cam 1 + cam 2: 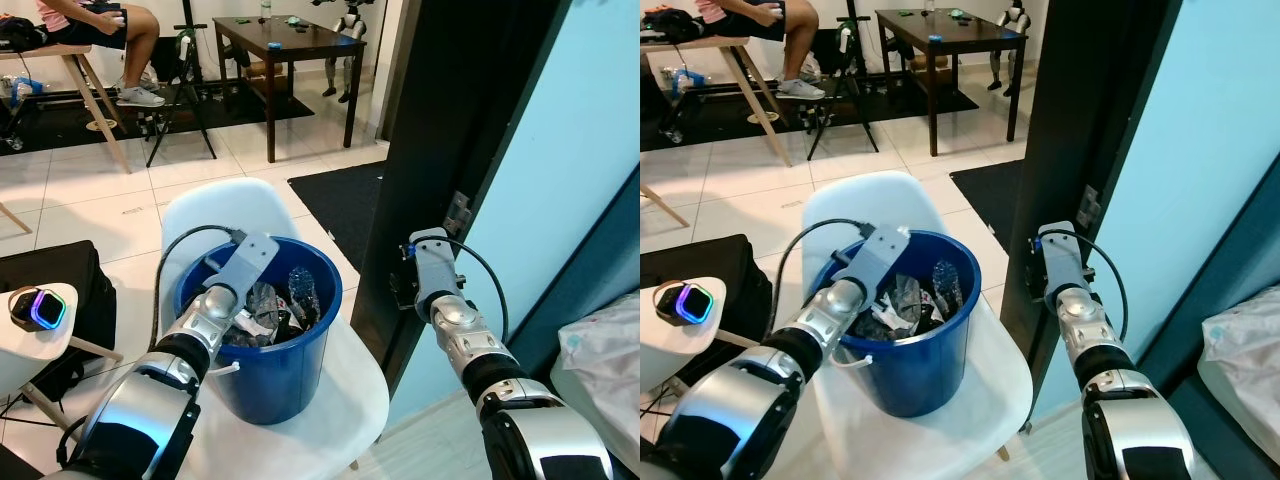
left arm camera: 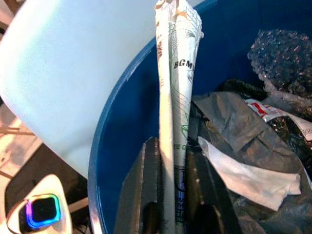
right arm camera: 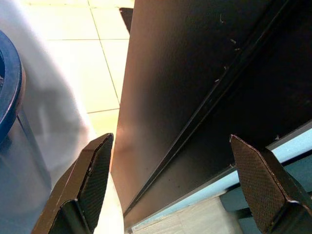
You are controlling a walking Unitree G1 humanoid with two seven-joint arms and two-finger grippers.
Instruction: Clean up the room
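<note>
Left pincer [image 2: 173,195] held above the blue bucket [image 1: 300,372], clamped tight on a rolled paper wrapper [image 2: 176,97] reaching across the rim; probably about to be let go, so as to drop among the rubbish already there: crumpled grey plastic [image 2: 234,136], bubble wrap [image 2: 280,61], a white scrap [image 2: 253,175]. Bucket set on a white chair [image 1: 215,215], likely raised there for easier reach; glowing gadget [image 1: 37,308] resting on a small white stool [image 1: 25,350] just beside. Right pincer [image 3: 175,185] spread wide and holding nothing, parked near the dark door frame [image 1: 450,130], well out of the way of the drop. Seated person [image 1: 100,30] and dark worktop [image 1: 290,45] far back.
</note>
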